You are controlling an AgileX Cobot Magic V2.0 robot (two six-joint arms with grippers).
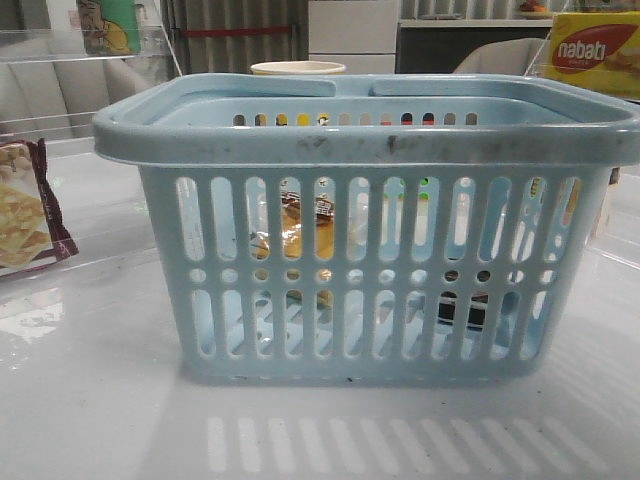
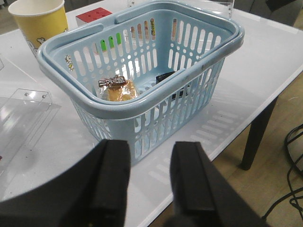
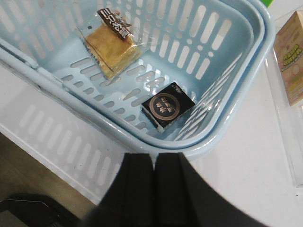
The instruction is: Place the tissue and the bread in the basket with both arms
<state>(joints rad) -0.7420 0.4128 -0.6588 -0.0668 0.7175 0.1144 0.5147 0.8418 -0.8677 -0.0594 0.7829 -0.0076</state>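
Note:
The light-blue basket (image 1: pixel 370 145) stands in the middle of the white table. The bread (image 3: pixel 113 42), a golden bun in clear wrap with a dark label, lies on the basket floor; it also shows through the slots in the front view (image 1: pixel 300 235) and in the left wrist view (image 2: pixel 120 90). The tissue (image 3: pixel 168 105), a small dark packet, lies flat on the basket floor beside it, and shows in the left wrist view (image 2: pixel 165 76). My left gripper (image 2: pixel 150 163) is open and empty, above the table short of the basket. My right gripper (image 3: pixel 154 163) is shut and empty, just outside the basket rim.
A yellow paper cup (image 2: pixel 40 21) and a red box (image 2: pixel 93 15) stand behind the basket. A maroon-edged cracker packet (image 1: pixel 28 210) lies at the left. A yellow nabati box (image 1: pixel 595 55) sits at the back right. A clear acrylic stand (image 2: pixel 26 106) lies nearby. The table edge (image 2: pixel 236 137) is close.

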